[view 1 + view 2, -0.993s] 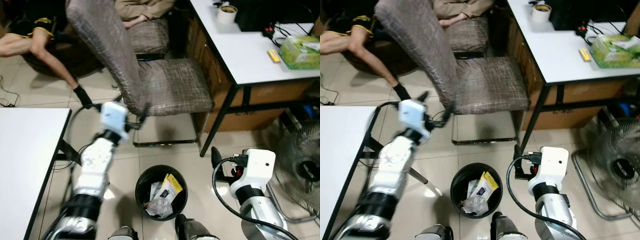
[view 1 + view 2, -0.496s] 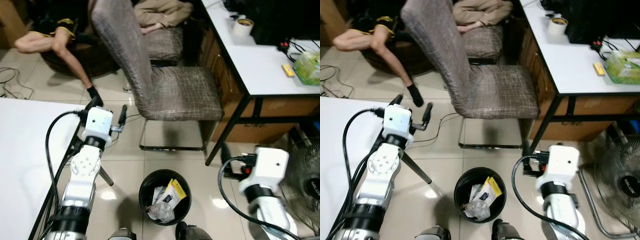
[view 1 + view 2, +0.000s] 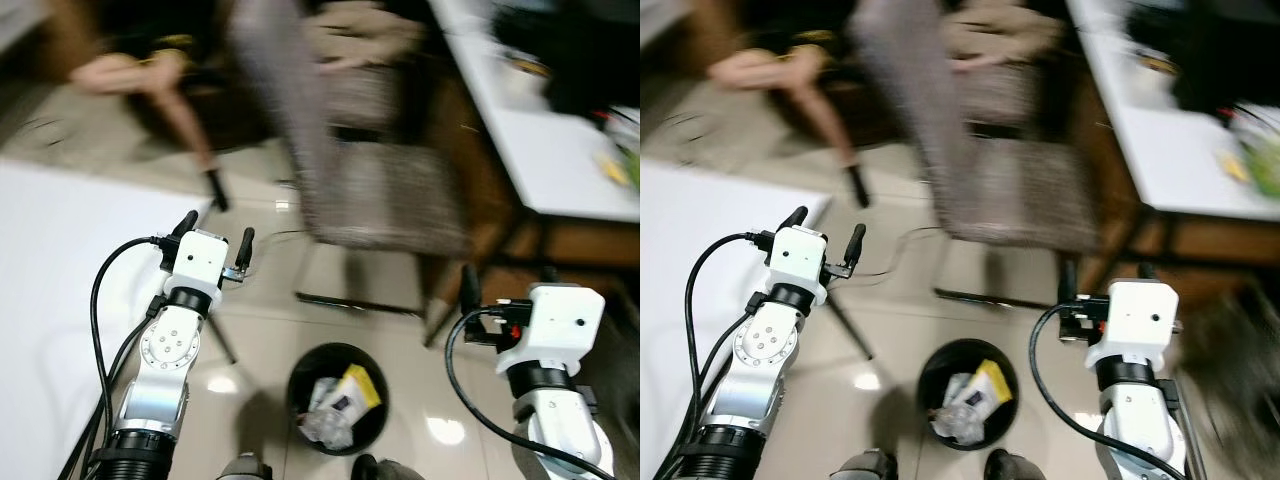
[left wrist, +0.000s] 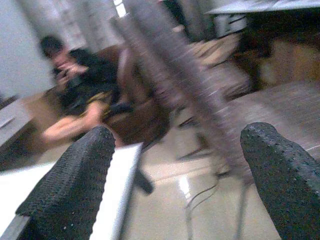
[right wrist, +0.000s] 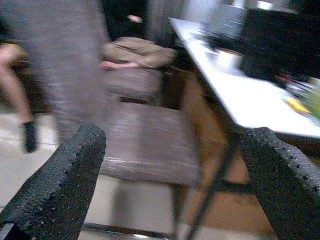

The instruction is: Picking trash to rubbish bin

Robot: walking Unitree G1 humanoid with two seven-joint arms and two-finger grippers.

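A black rubbish bin (image 3: 294,388) stands on the tiled floor between my two arms. It holds a yellow packet (image 3: 360,385) and crumpled clear plastic (image 3: 322,422). My left gripper (image 3: 214,228) is raised to the left of the bin, near the white table's corner, open with nothing between its fingers (image 4: 75,185). To the bin's right, my right gripper (image 3: 505,282) points toward the chair, also open and empty, its fingers (image 5: 55,190) spread wide. The picture is blurred.
A brown-grey fabric chair (image 3: 385,190) stands just beyond the bin. A white table (image 3: 50,270) is at my left and a white desk (image 3: 560,150) at my right. A person (image 3: 130,70) sits at the back left. My feet (image 3: 245,467) are by the bin.
The whole picture has shifted and blurred, so the camera is moving. My left gripper has drawn back from the chair's edge toward the white table's corner. The bin's contents are unchanged.
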